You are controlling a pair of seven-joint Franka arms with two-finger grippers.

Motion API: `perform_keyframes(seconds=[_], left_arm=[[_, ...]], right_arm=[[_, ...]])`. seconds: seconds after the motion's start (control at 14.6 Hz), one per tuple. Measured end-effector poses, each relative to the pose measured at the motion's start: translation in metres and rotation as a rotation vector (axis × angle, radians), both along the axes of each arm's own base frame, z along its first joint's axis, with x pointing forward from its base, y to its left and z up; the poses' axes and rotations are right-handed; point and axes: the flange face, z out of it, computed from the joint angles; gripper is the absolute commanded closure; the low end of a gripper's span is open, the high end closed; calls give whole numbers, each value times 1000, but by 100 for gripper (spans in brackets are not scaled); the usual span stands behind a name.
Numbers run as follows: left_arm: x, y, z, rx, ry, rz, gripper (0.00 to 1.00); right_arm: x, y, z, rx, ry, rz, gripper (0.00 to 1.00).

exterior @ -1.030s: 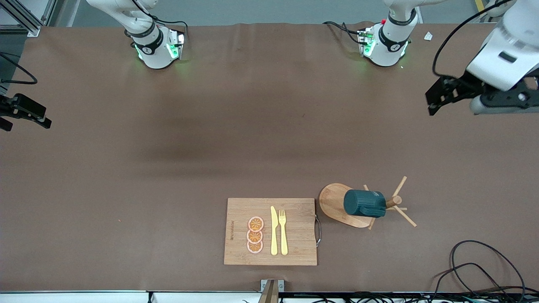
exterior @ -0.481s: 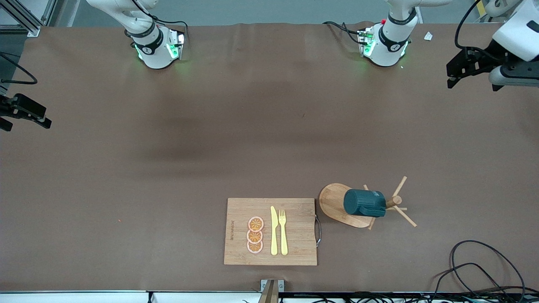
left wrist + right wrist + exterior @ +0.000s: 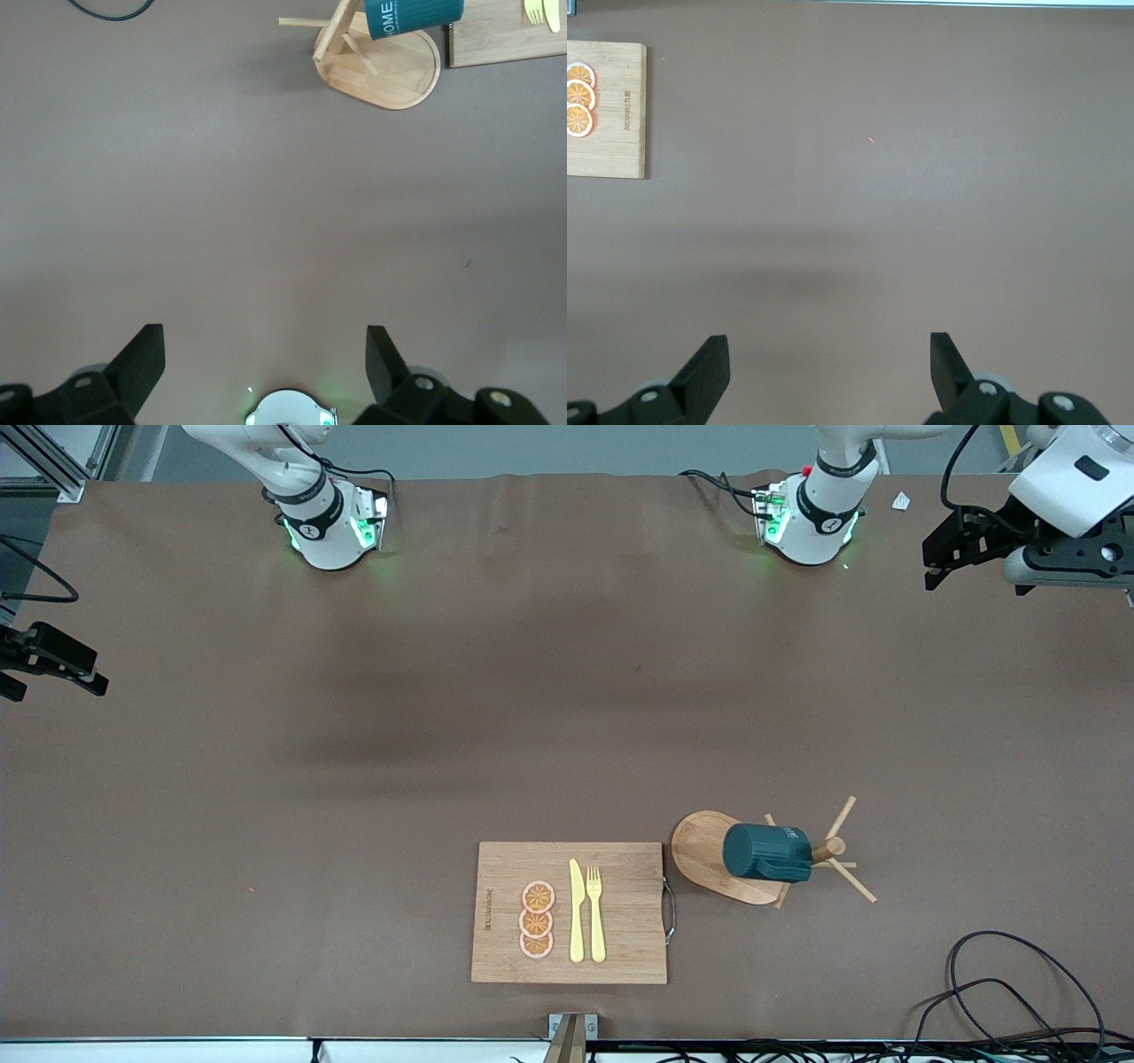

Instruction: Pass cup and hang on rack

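You see the cup [image 3: 767, 853] already hanging on the rack [image 3: 709, 849]: the dark teal mug lies on its side above the oval wooden base, carried on a peg near the central post. The rack stands toward the left arm's end of the surface, close to the edge nearest the front camera, just beside a bamboo cutting board [image 3: 505, 886]. That board carries three orange slices [image 3: 537, 919], a yellow knife [image 3: 576, 912] and a yellow fork [image 3: 595, 912].

The left tool [image 3: 948, 549] hangs in the air over the corner of the surface by the left arm's base, well apart from the rack. Its fingers [image 3: 133, 363] stand wide apart and hold nothing. In the left wrist view the cup [image 3: 413, 17] and rack [image 3: 390, 71] lie far off, untouched.

The right tool [image 3: 53, 660] waits at the edge of the surface at the right arm's end. Its fingers [image 3: 700, 372] are also spread wide and empty, over bare brown surface.

Judging from this, the pass and the hanging look finished. Nothing appears left but for the arms to rest.
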Motion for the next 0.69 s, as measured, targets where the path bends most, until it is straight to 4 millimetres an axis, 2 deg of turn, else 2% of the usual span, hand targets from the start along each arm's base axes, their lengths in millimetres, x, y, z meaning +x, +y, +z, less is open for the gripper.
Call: perform_keyframes(seconds=[0.34, 0.69], left_arm=[[4, 21, -2, -2, -2, 44, 0], [5, 22, 2, -6, -19, 52, 0]], right_arm=[[0, 0, 0, 0, 0, 0, 0], [0, 0, 0, 0, 0, 0, 0]])
